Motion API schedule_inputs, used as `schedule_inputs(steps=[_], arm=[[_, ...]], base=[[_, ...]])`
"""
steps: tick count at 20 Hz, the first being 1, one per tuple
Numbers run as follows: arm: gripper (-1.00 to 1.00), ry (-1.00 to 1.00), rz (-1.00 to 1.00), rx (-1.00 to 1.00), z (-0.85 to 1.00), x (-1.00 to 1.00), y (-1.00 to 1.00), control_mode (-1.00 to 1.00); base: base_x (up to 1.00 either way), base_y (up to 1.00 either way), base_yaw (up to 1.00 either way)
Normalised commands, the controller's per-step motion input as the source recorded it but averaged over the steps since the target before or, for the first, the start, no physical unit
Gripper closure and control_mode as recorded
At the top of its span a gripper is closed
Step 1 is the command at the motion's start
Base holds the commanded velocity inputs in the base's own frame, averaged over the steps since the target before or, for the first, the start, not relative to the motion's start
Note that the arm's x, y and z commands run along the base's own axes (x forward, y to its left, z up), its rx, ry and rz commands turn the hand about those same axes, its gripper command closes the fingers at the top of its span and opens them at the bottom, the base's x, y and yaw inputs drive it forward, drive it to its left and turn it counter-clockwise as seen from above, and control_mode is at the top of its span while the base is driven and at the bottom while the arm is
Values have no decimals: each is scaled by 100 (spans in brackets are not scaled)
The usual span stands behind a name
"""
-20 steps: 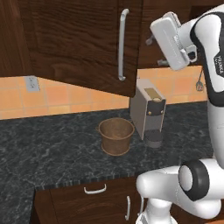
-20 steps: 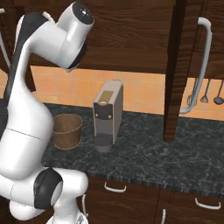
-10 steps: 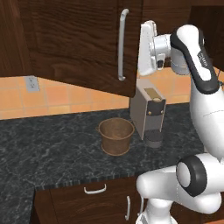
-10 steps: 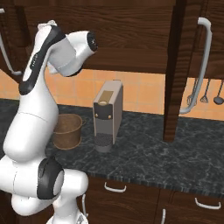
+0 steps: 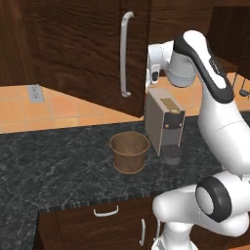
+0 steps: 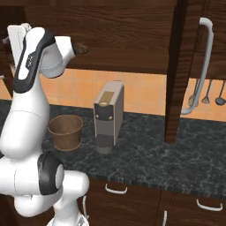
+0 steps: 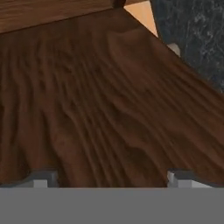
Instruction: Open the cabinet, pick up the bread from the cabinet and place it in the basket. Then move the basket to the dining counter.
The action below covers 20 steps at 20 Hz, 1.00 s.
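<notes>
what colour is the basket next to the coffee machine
Brown, with a thick rim; the basket shows best in the left base view, beside the coffee machine.

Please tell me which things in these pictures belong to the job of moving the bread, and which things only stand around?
Belong to the job:
- cabinet, only the right door swung open
- basket, empty, on the black worktop
- gripper, open, up at the cabinet

Only standing around:
- coffee machine, right of the basket
- hanging utensils on the wall
- wall socket
- low drawers under the worktop
</notes>
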Motion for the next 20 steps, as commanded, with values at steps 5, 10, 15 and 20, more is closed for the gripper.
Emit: schedule_inputs(steps=[5, 10, 15, 20], arm=[[-100, -9, 17, 0, -23, -100, 100, -100], [-100, -20, 1, -1, -13, -59, 100, -100], [-100, -27, -6, -2, 0, -5, 99, -100], [-100, -36, -13, -17, 0, 25, -54, -100]], base=[[0, 0, 0], [0, 0, 0], [0, 0, 0], [0, 0, 0]])
